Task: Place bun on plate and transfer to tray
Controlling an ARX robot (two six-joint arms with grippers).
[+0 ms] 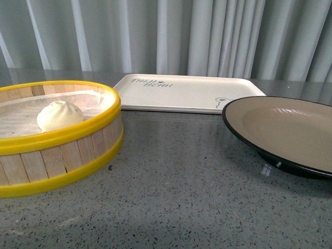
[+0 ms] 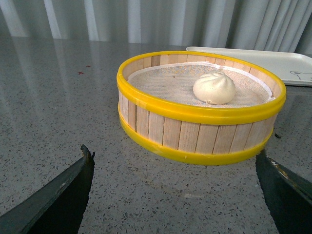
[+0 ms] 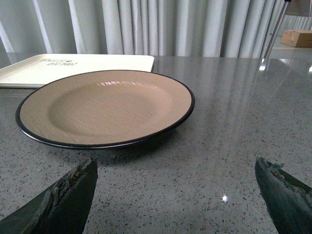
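Note:
A white pleated bun [image 1: 59, 114] [image 2: 214, 87] lies inside a yellow-rimmed wooden steamer basket [image 1: 67, 155] [image 2: 195, 141] on the left. The beige plate [image 1: 290, 129] [image 3: 105, 105] with a black rim stands on the right with nothing on it. Behind both lies the cream-white tray [image 1: 181, 93] [image 3: 73, 66] [image 2: 273, 61] with grey lettering. Neither arm shows in the front view. My left gripper [image 2: 173, 185] is open, low over the table just short of the basket. My right gripper [image 3: 175, 187] is open over bare tabletop in front of the plate.
The grey speckled table [image 1: 181, 197] runs back to pale curtains [image 1: 171, 36]. A cardboard box [image 3: 298, 37] and a thin metal pole [image 3: 275, 27] show far off in the right wrist view.

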